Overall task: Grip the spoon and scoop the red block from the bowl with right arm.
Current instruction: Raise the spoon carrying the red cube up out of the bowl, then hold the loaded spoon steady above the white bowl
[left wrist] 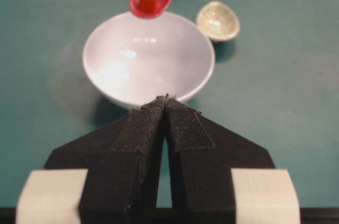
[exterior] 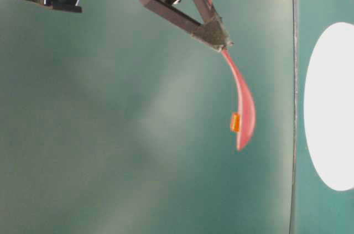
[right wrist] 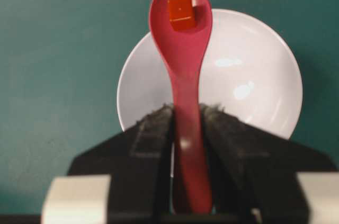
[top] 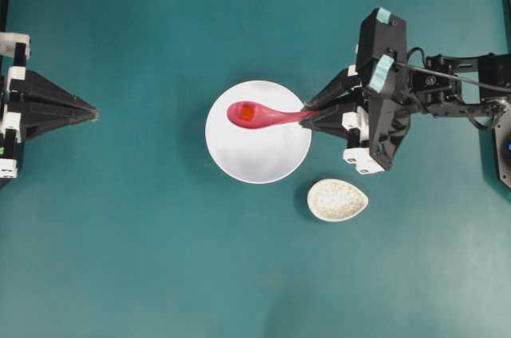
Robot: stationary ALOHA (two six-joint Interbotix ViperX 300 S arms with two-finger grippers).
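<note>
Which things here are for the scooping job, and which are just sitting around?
For the job:
- glossy pink-red soup spoon, clamped in the right gripper
- tiny red-orange cube, riding in the scoop
- large round white bowl

Just sitting around:
- small speckled beige teardrop dish
- left gripper, shut, off to the side

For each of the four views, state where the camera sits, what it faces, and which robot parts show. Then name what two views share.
Overhead: above, looking down at the bowl; both arms show.
Table-level: low and turned sideways, facing the spoon; right tool shows.
Left wrist: behind the shut left tool, facing the bowl.
Right wrist: behind the right tool, along the spoon.
Shared: every view shows the red block in the spoon.
</note>
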